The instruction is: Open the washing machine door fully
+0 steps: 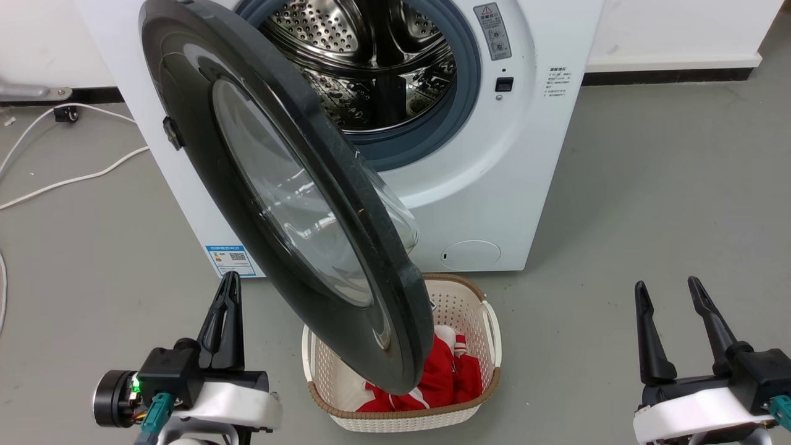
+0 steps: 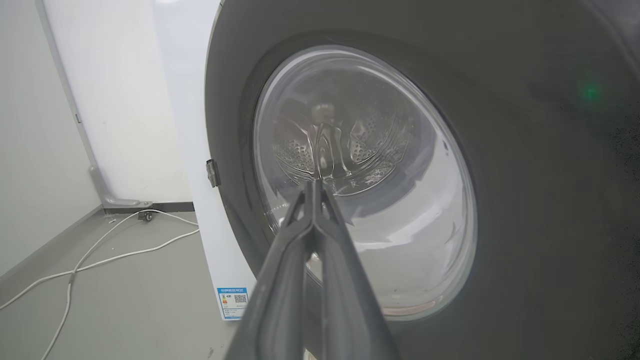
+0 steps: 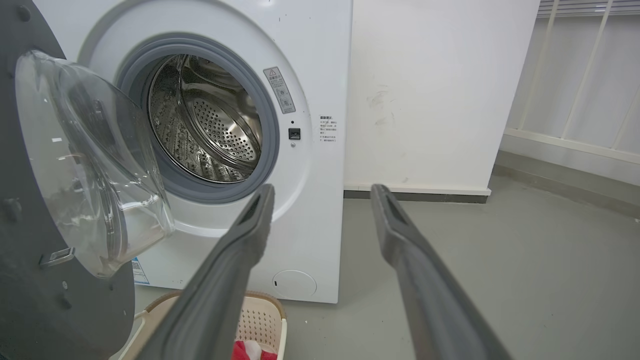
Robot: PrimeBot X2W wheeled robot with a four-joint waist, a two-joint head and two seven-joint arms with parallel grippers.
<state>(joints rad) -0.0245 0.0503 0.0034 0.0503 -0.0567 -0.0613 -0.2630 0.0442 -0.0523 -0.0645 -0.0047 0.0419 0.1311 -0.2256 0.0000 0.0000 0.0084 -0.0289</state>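
The washing machine door (image 1: pixel 272 185), a big glossy black disc with a clear glass bowl, stands swung out from the white washing machine (image 1: pixel 525 154) on its left-side hinge, roughly half open, leaving the steel drum (image 1: pixel 371 62) exposed. My left gripper (image 1: pixel 227 284) is shut with nothing in it, low at the left, just in front of the door's outer face (image 2: pixel 525 200). Its fingertips (image 2: pixel 314 186) point at the glass. My right gripper (image 1: pixel 667 287) is open and empty at the lower right, well clear of the machine. The door's inner bowl (image 3: pixel 90 165) faces it.
A white laundry basket (image 1: pixel 488 334) holding red cloth (image 1: pixel 445 377) sits on the grey floor under the door's free edge. White cables (image 1: pixel 62 179) lie on the floor at the left. A small round white flap (image 1: pixel 471 254) marks the machine's lower front.
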